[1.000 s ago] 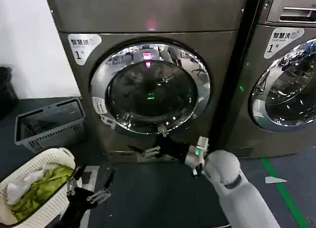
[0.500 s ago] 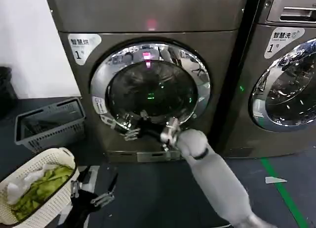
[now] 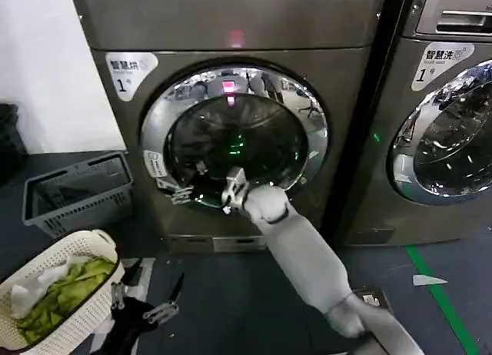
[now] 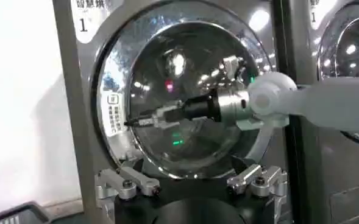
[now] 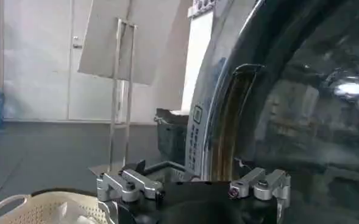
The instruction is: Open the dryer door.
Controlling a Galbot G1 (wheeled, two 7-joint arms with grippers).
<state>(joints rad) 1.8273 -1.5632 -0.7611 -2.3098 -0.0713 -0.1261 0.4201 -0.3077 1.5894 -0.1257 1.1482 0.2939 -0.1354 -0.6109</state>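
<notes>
- Right gripper, jaws wide open, apparently empty, sits at the lower-left chrome rim of the round dark-glass dryer door; rim just leftward.
- Left gripper idles low over the floor, jaws wide.

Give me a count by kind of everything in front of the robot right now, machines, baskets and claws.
Front-loading machines: 2, the one with the dryer door and the LG-marked machine
Laundry baskets: 2, grey basket and white basket
Claws: 2, right claw at the door's rim, left claw low by the floor
Total: 6
</notes>
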